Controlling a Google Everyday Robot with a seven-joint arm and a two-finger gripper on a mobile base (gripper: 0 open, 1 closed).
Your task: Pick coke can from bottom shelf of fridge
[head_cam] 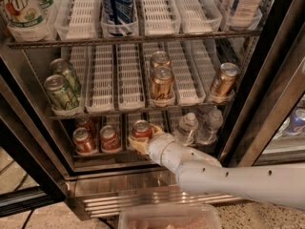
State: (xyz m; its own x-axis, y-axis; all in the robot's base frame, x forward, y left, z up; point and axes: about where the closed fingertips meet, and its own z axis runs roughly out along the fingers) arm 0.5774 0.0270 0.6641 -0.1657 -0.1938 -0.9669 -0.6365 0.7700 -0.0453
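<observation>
Shop or canteen setting: a commercial drinks fridge (143, 187), stocked racks (129, 78) above the gripper (145, 137), which clasps a coke can (141, 127).

The lowest table (102, 153) of the fridge (119, 185) carries cans and bottles.
Red cans (84, 140) stand at the left and clear bottles (187, 127) at the right; between them the tool (144, 141) clasps the coke can (142, 129).

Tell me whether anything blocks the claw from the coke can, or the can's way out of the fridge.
Nothing visible does. The claw is closed around the coke can at the front of the bottom shelf. A second red can on its left and clear bottles on its right stand beside it, not in front.
</observation>
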